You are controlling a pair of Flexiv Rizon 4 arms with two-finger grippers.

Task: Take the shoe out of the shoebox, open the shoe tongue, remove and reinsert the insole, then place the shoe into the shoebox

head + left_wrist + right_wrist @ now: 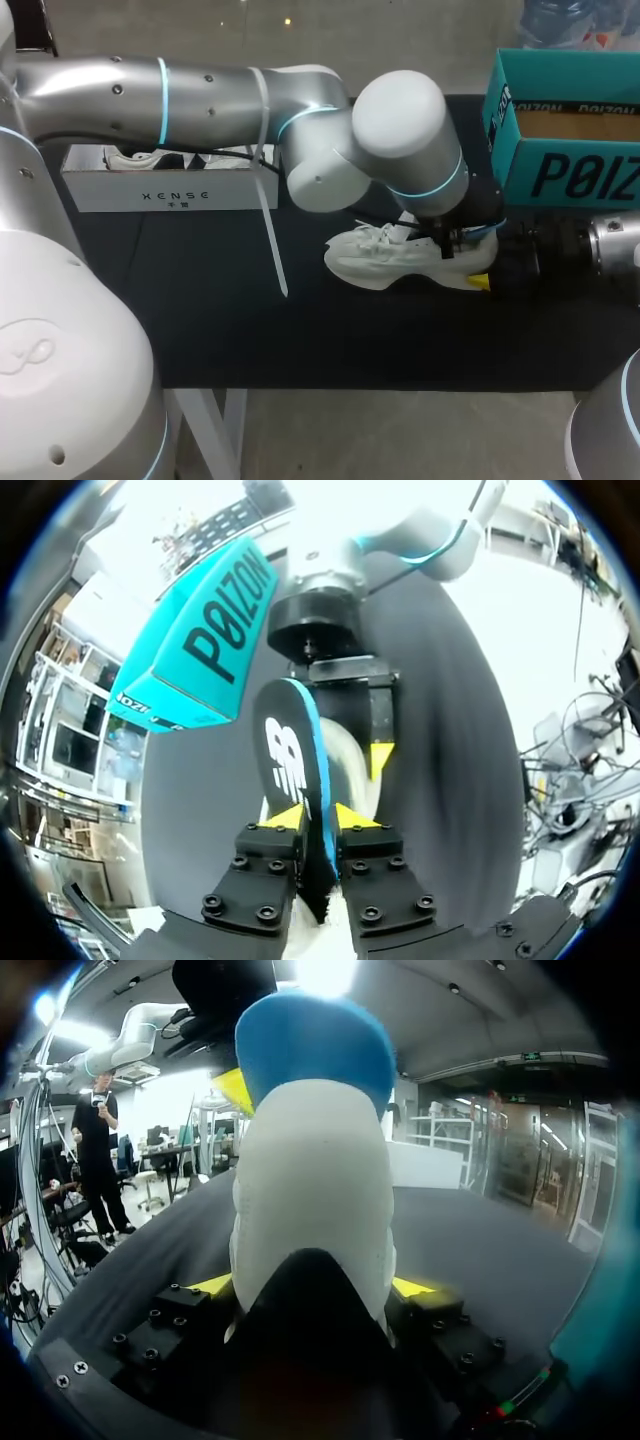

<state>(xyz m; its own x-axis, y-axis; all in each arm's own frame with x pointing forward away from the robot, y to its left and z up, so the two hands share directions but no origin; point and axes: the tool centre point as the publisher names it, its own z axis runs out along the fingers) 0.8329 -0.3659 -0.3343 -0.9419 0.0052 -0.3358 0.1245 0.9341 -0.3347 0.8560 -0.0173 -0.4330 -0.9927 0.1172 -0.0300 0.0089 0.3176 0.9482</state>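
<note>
table (200, 330): left fingers (283, 817) pinch insole (287, 755), right fingers (412, 1287) seemingly clamp shoe (312, 1190)

You can see only part of the left claw (318, 818) from overhead: the left arm (410, 130) covers the rest and the shoe's (370, 260) heel end. The shoebox (560, 140) is cut off at the tabletop's (200, 320) far right corner. The arm half hides the white box (150, 188). In the right wrist view the shoe blocks the right claw's yellow tips, leaving only slivers.

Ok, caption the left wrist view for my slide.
Left arm's yellow-tipped fingers pinch the black, blue-edged insole upright over the white sneaker, teal cardboard shoebox beyond.
</note>
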